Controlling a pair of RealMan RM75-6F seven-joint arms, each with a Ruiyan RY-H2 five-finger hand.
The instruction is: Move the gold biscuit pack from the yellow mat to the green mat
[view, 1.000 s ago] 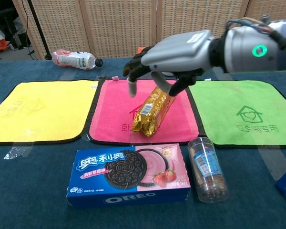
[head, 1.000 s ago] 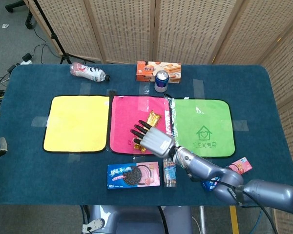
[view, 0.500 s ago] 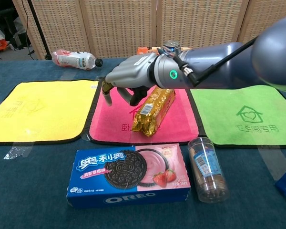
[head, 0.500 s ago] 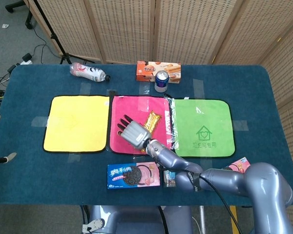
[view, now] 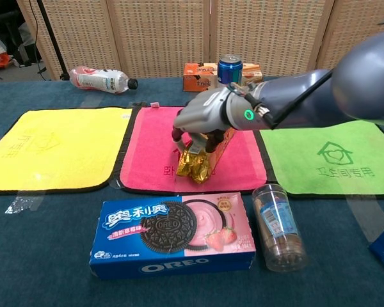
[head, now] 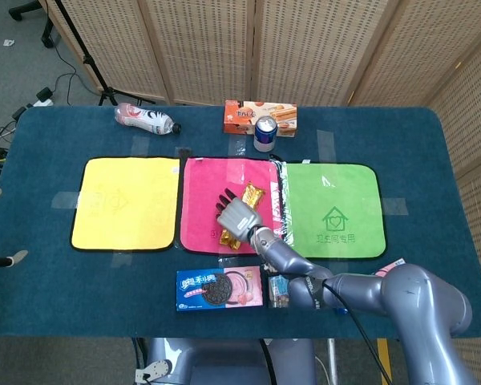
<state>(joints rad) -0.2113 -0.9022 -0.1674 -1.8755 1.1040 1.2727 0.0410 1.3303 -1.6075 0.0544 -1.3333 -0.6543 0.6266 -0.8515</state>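
The right hand (view: pixel 205 121) is over the gold biscuit pack (view: pixel 201 157), and its dark fingers (view: pixel 191 144) curl down around the upper half of the pack. It seems that they grip the pack, but from the chest view I cannot tell if the hold is firm. In the head view the same hand (head: pixel 238 215) covers most of the pack (head: pixel 239 216).

The pack lies on the pink mat (view: pixel 150 157), a little right of its middle, with its long side running from about 7 o'clock to 1 o'clock. The yellow mat (head: pixel 127 202) is at 9 o'clock from the pack and the green mat (head: pixel 333 207) at 3 o'clock; the three mats lie side by side.

At 6 o'clock from the pack, on the blue table (head: pixel 64 144), is a blue cookie box (view: pixel 173 233), and just beside it on the right a clear tube (view: pixel 280 227). At 12 o'clock stands a blue can (view: pixel 230 69) before an orange box (view: pixel 198 75). A bottle (head: pixel 147 119) lies at 10 o'clock.
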